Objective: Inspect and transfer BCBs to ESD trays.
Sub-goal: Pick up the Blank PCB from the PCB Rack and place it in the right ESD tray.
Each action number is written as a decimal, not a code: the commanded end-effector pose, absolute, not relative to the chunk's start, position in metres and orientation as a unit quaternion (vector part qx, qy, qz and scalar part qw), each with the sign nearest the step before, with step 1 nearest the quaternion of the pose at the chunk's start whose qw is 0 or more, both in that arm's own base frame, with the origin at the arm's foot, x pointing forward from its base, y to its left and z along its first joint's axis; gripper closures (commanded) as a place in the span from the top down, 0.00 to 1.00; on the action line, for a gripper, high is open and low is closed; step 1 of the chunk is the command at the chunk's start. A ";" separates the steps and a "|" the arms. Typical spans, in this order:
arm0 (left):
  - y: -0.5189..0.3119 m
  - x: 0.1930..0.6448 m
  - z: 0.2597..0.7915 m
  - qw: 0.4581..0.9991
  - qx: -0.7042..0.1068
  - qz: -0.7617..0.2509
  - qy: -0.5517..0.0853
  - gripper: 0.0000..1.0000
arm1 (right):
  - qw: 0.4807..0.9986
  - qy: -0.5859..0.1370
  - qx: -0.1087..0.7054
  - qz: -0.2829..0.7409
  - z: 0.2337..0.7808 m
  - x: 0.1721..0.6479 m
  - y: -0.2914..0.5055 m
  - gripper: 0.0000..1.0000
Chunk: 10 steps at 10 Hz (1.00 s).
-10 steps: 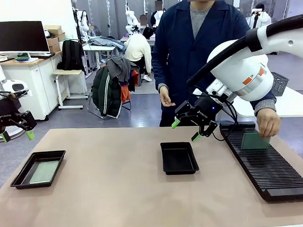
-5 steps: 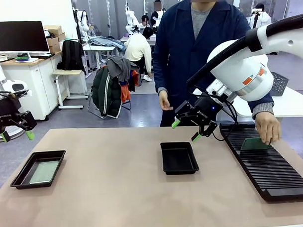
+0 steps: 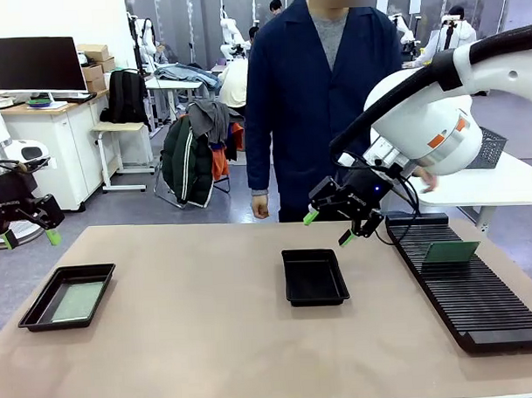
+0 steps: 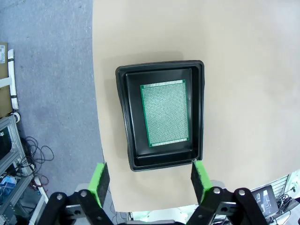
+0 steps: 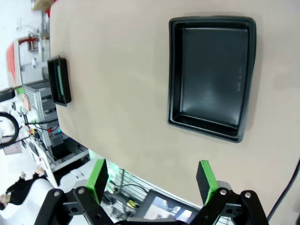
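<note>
On the long black ribbed rack [image 3: 471, 301], the pale grey-green board [image 3: 450, 252] now sits alone, the person [image 3: 319, 101] let go; left pincer [image 3: 30, 238] and right pincer [image 3: 328, 227] stay open, empty.

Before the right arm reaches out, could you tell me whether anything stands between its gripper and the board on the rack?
Nothing visible does. The right gripper hangs open beside the empty middle tray, and the board sits on the black rack to its right, with open space between them.
</note>
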<state>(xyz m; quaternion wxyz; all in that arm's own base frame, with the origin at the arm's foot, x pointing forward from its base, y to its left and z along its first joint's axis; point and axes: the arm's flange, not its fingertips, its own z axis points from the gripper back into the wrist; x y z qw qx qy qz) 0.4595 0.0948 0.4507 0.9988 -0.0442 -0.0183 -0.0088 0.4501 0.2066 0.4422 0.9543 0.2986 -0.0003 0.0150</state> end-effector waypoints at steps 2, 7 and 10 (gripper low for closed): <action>0.095 0.459 0.450 0.999 -0.044 -0.007 -0.022 0.93 | 0.957 -0.044 0.250 0.140 0.483 0.435 0.136 1.00; 0.095 0.459 0.450 0.999 -0.044 -0.007 -0.022 0.93 | 0.906 -0.127 0.107 0.389 0.604 0.421 0.002 1.00; 0.095 0.459 0.450 0.999 -0.044 -0.007 -0.022 0.93 | 0.824 -0.146 0.034 0.547 0.663 0.423 -0.056 1.00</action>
